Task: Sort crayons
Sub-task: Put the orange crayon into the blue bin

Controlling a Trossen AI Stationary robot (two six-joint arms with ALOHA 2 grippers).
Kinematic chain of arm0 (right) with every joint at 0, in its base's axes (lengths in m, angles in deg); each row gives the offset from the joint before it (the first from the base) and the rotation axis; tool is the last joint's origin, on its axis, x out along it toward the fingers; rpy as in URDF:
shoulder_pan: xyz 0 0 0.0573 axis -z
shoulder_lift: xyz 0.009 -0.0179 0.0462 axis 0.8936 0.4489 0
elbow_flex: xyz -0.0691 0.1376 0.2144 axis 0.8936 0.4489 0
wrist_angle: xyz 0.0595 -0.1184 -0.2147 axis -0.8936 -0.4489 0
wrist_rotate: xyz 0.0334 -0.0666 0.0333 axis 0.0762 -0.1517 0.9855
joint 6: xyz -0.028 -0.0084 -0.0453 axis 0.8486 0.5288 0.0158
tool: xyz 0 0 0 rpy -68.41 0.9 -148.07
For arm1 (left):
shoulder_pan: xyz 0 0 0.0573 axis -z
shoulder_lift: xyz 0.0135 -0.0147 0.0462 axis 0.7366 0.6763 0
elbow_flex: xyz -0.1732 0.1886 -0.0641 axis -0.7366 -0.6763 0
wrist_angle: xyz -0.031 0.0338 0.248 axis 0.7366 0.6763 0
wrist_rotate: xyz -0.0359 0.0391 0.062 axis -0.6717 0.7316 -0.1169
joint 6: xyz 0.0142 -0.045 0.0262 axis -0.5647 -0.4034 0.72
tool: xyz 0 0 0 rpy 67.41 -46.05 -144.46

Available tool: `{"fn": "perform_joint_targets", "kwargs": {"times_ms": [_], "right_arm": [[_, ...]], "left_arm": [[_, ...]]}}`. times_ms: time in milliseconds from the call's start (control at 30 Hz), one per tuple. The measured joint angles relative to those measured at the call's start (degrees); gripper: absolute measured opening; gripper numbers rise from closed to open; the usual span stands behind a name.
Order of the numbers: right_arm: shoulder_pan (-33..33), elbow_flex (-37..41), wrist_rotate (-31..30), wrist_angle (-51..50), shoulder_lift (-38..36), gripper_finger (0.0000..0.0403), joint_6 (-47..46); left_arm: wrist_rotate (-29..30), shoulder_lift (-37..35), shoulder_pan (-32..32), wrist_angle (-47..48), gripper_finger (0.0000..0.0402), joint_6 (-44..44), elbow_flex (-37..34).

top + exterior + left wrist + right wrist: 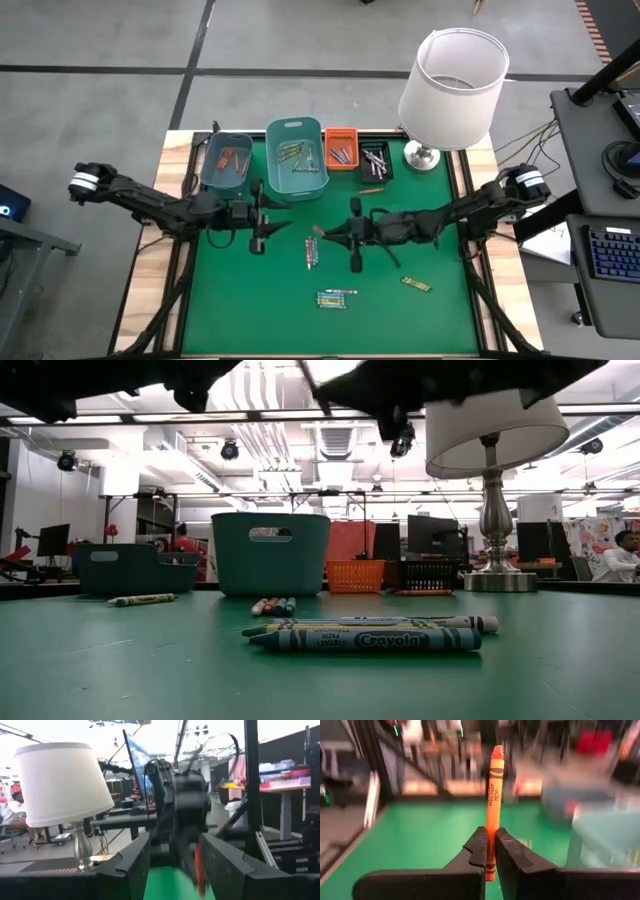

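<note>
My right gripper (490, 834) hangs over the middle of the green table (230, 300), shut on an orange crayon (494, 795). My left gripper (172, 845) faces it from the left (283, 228), open, with nothing between its fingers. Loose crayons lie flat on the table: a bundle (313, 250) under the grippers, another (335, 298) nearer the front, shown close in the low view (365, 638), one (416, 285) at the right and one (372, 188) by the bins. My right gripper pinches the orange crayon near its lower end (490, 847) between its two fingers. The fingers come level from the table's right side. The crayon rises past the fingertips, its tip (496, 751) uppermost, lifted clear of the table.
Along the far edge stand a dark teal bin (226, 162), a taller teal bin (297, 158), an orange bin (340, 148) and a black bin (376, 160), each holding crayons. A lamp with a white shade (452, 85) stands at the far right corner.
</note>
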Motion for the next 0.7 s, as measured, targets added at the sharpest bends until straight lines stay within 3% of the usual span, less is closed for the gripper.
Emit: {"fn": "perform_joint_targets", "kwargs": {"times_ms": [133,367,467,700], "right_arm": [[0.8,-1.0,0.2,6.8,0.5,0.0013,6.1],[1.7,-5.0,2.3,6.2,2.1,0.0013,10.1],[1.7,-5.9,2.3,4.8,2.3,0.0013,11.2],[1.8,-6.8,1.1,3.1,2.3,0.0013,12.8]], "left_arm": [[-1.4,3.1,-0.2,-1.6,0.0157,0.0,1.1],[-2.7,10.4,-0.2,-7.6,0.0157,1.0,4.6],[-5.6,12.4,-0.2,-7.6,0.0157,1.3,5.7],[-5.9,15.3,-0.2,-7.9,0.0155,1.4,8.1]]}}
